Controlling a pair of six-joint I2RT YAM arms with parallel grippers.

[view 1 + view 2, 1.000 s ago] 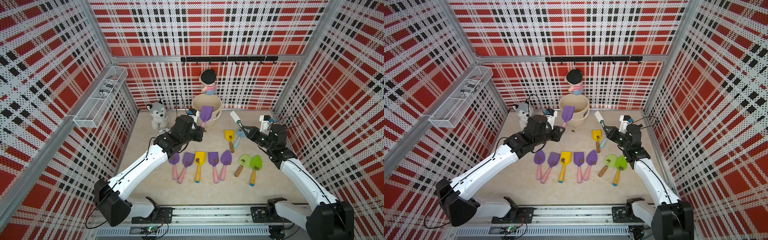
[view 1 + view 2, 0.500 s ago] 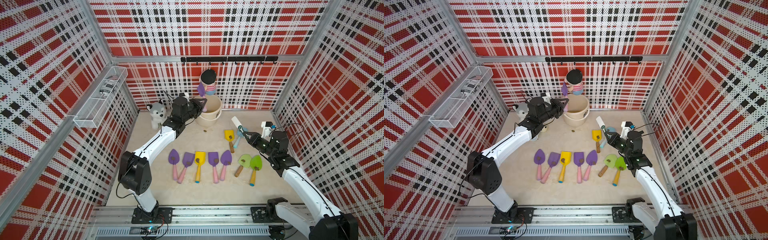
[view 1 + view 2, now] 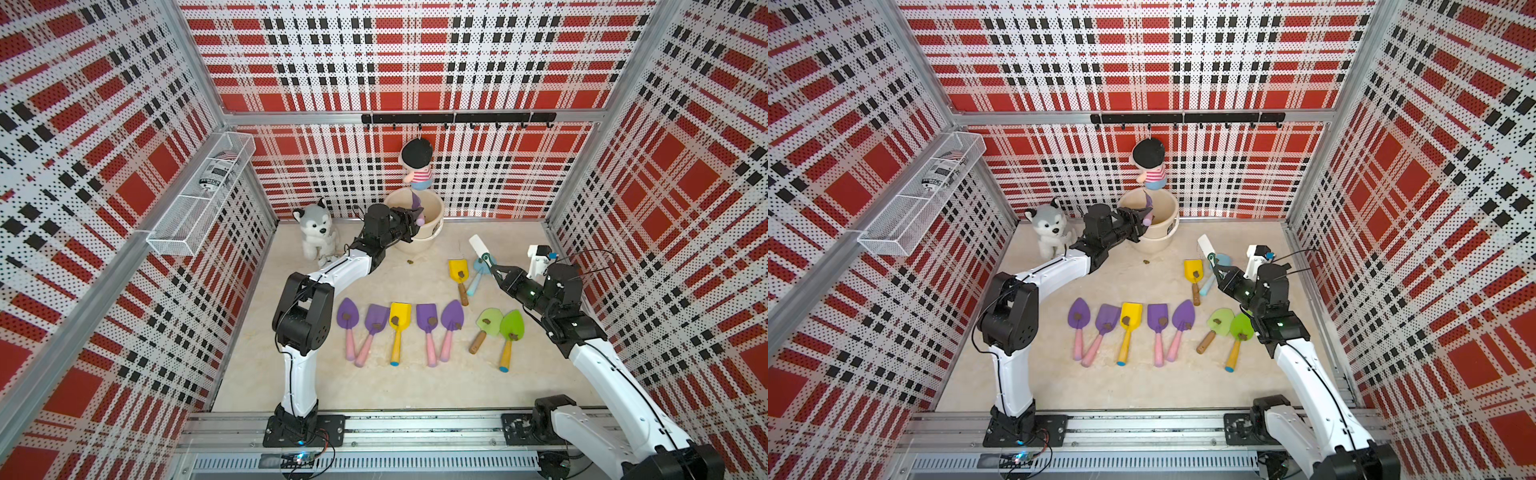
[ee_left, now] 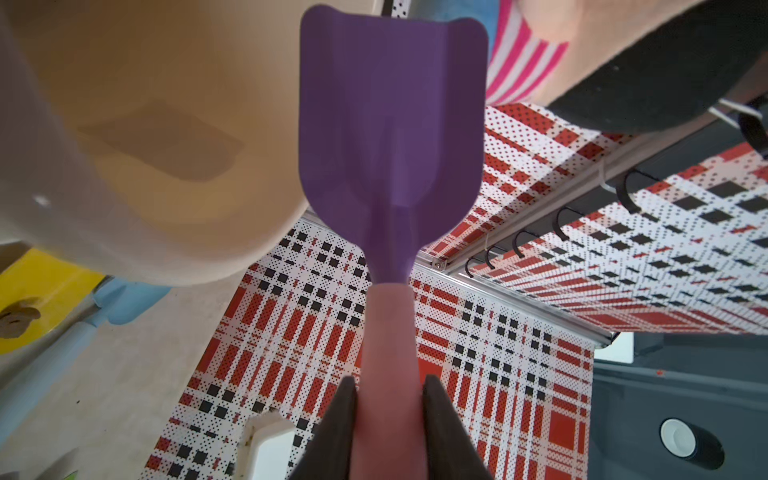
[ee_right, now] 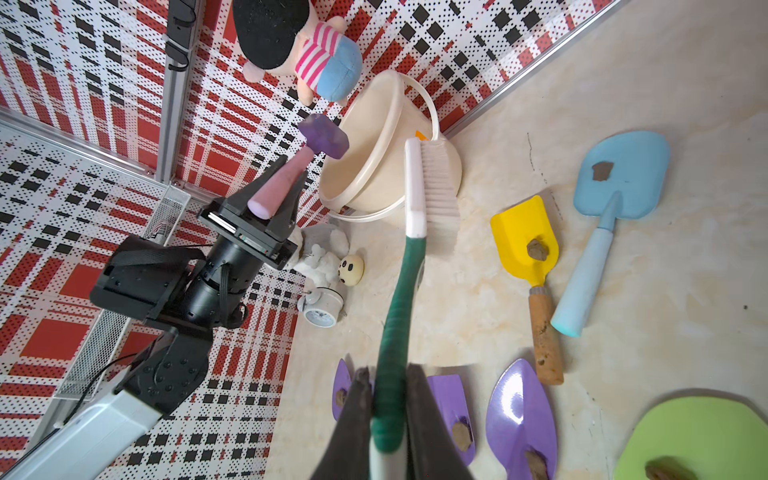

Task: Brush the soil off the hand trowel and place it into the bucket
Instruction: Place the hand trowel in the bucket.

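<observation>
My left gripper (image 3: pixel 409 222) is shut on the pink handle of a purple hand trowel (image 3: pixel 415 201). It holds the trowel blade-up at the near rim of the cream bucket (image 3: pixel 430 232), below the hanging doll. In the left wrist view the gripper (image 4: pixel 388 380) clamps the handle, and the trowel's blade (image 4: pixel 392 124) shows no soil. The bucket (image 4: pixel 145 124) lies just beside it. My right gripper (image 3: pixel 496 272) is shut on the green handle of a white-bristled brush (image 3: pixel 478 245), held over the floor right of the bucket. A soil lump (image 3: pixel 410 262) lies on the floor before the bucket.
Several trowels lie in a row mid-floor, each with a soil lump, such as a yellow one (image 3: pixel 458 274) and a green one (image 5: pixel 619 178). A husky plush (image 3: pixel 316 232) sits left of the bucket and a small clock (image 5: pixel 322 309) nearby. A doll (image 3: pixel 417 166) hangs from the hook rail. A wire basket (image 3: pixel 203 195) is on the left wall.
The left arm carried the purple trowel from in front of the bucket back to its rim. The right arm drew back to the right with the brush.
</observation>
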